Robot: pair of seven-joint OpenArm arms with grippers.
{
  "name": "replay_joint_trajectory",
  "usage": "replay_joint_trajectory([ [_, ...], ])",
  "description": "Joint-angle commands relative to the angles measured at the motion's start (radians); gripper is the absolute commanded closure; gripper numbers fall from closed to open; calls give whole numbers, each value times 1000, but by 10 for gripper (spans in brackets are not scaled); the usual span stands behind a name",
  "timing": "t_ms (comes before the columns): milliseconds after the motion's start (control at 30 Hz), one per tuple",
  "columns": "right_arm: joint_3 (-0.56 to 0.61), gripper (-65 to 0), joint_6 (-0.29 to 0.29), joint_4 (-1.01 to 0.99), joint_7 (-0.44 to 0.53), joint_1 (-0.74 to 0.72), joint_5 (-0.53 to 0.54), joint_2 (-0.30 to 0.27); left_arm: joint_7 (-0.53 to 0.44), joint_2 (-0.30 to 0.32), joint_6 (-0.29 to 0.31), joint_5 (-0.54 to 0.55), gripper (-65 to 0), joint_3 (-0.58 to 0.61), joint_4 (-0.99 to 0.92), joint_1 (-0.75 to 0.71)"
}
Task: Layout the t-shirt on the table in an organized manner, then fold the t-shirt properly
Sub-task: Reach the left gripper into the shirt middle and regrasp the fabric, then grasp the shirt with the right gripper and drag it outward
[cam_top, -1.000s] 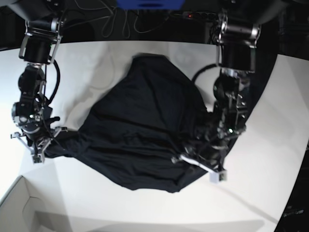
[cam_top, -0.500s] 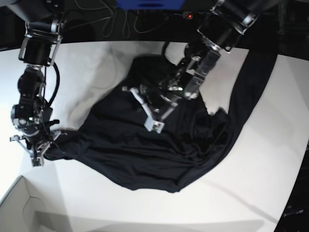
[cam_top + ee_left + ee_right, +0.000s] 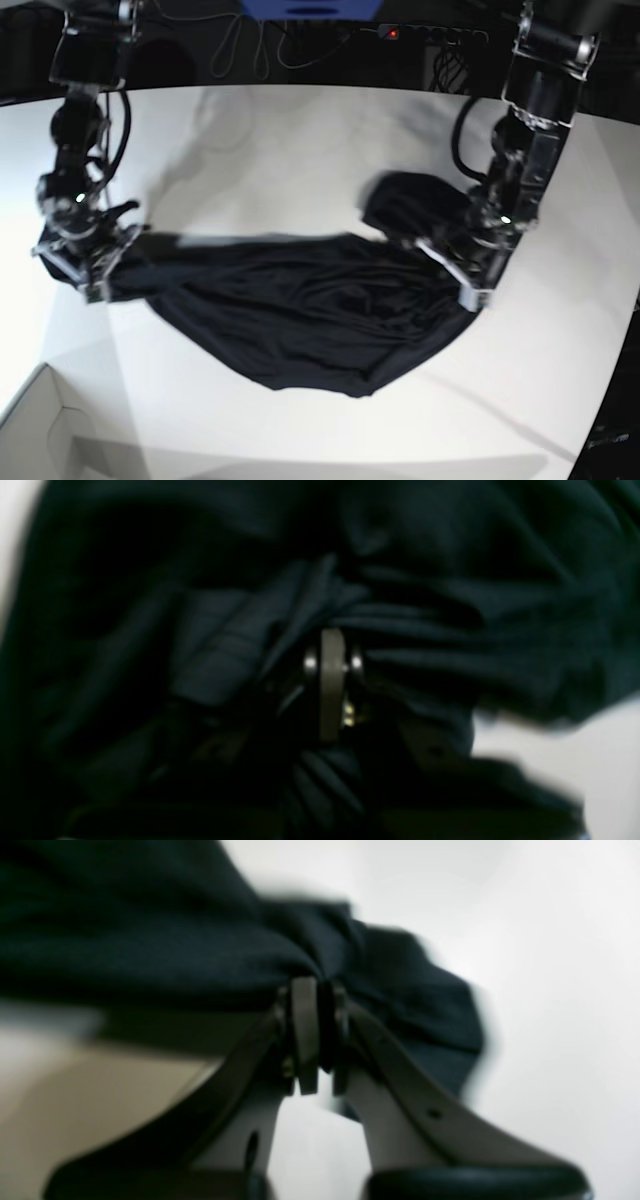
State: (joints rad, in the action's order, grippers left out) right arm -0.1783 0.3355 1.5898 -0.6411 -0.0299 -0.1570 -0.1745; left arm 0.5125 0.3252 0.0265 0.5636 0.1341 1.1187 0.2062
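Black t-shirt [image 3: 300, 310] lies bunched across the middle of the white table [image 3: 300, 140]. Left gripper [image 3: 462, 262] and right gripper [image 3: 90, 262] each clamped tight on opposite ends of the fabric.

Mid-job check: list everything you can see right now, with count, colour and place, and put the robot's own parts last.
t-shirt: one, black, stretched in a sagging band across the middle of the table between the two arms, bunched at both ends.
table: one, white, curved edge, under everything.
white box corner: one, white, at the bottom-left of the base view.
cables: several, pale, along the dark back edge behind the table.
blue object: one, blue, at top centre, cut off by the frame.
left tool: one, dark with pale fingers, on the base view's right, shut on the t-shirt.
right tool: one, dark with pale fingers, on the base view's left, shut on the t-shirt.
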Motion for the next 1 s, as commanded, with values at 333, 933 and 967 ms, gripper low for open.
replay_joint_trajectory([
  [333,429,0,-2,275,30,246,3,34,21,68,-23,-14,-4,-126,-90,123],
  [933,400,-325,-2,363,30,31,7,-7,19,67,-23,-3,-4,-127,-79,6],
  [967,402,-326,0,343,30,-5,7,5,19,65,-23,-3,-4,-127,-79,-6],
])
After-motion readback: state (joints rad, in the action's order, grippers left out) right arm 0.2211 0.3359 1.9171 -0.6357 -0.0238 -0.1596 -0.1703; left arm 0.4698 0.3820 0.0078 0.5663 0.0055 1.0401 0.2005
